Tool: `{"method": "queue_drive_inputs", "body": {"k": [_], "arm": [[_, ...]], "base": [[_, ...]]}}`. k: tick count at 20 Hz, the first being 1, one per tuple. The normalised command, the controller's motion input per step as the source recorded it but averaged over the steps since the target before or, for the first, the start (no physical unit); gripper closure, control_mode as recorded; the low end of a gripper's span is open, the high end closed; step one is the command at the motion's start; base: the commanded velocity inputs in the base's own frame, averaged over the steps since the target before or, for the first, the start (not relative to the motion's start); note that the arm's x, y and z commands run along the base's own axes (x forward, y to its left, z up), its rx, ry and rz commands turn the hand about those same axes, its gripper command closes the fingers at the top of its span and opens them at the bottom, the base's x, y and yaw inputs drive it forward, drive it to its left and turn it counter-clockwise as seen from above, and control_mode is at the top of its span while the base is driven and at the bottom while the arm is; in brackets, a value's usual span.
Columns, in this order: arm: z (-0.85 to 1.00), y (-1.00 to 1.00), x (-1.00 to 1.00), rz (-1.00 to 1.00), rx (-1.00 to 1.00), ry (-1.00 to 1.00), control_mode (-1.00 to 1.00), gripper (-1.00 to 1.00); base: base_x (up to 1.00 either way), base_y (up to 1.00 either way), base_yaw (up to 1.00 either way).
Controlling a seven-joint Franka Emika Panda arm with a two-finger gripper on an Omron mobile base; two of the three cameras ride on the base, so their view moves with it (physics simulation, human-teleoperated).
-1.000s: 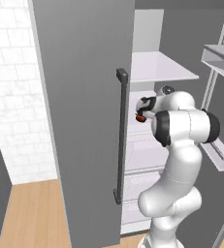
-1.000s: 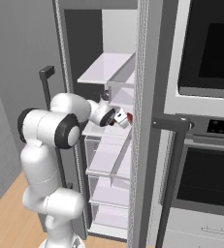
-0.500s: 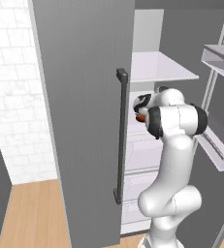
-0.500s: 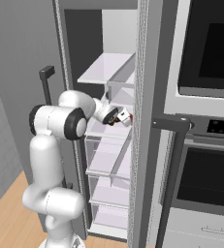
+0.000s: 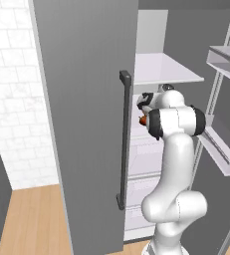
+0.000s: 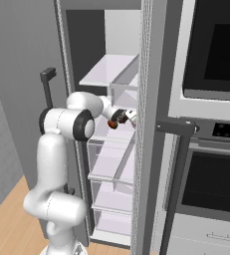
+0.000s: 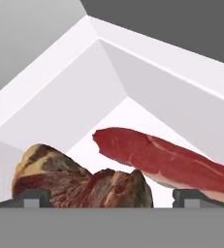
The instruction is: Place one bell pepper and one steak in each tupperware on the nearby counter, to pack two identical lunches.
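You saw two steaks on the white shelf floor (image 7: pixel 133 109): the nearer steak (image 7: pixel 79 181) was dark reddish-brown, mottled with tan and yellowish fat along its edge, and the farther steak (image 7: pixel 167 160) was bright red with thin pale streaks and a pinkish-white rim. The fridge door (image 5: pixel 81 99) was plain mid-grey with a darker grey handle (image 5: pixel 123 139). The wall tiles (image 5: pixel 12 99) were white, and the floor (image 5: pixel 32 219) was light wooden planks.

Two steaks (image 7: pixel 89 181) (image 7: pixel 167 160) block shelf front; bare white shelf (image 7: pixel 84 116) behind.
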Motion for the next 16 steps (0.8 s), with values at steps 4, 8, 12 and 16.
{"method": "queue_drive_inputs", "body": {"k": [4, 8, 12, 16], "arm": [[-0.46, 0.23, -0.04, 0.00, 0.00, 0.06, -1.00, 1.00], [-0.74, 0.57, -0.37, 0.00, 0.00, 0.04, -1.00, 1.00], [-0.56, 0.44, -0.10, 0.00, 0.00, 0.04, -1.00, 1.00], [-0.44, 0.31, -0.05, 0.00, 0.00, 0.02, -1.00, 1.00]], "base": [[0.00, 0.00, 0.00], [0.00, 0.00, 0.00], [0.00, 0.00, 0.00], [0.00, 0.00, 0.00]]}}
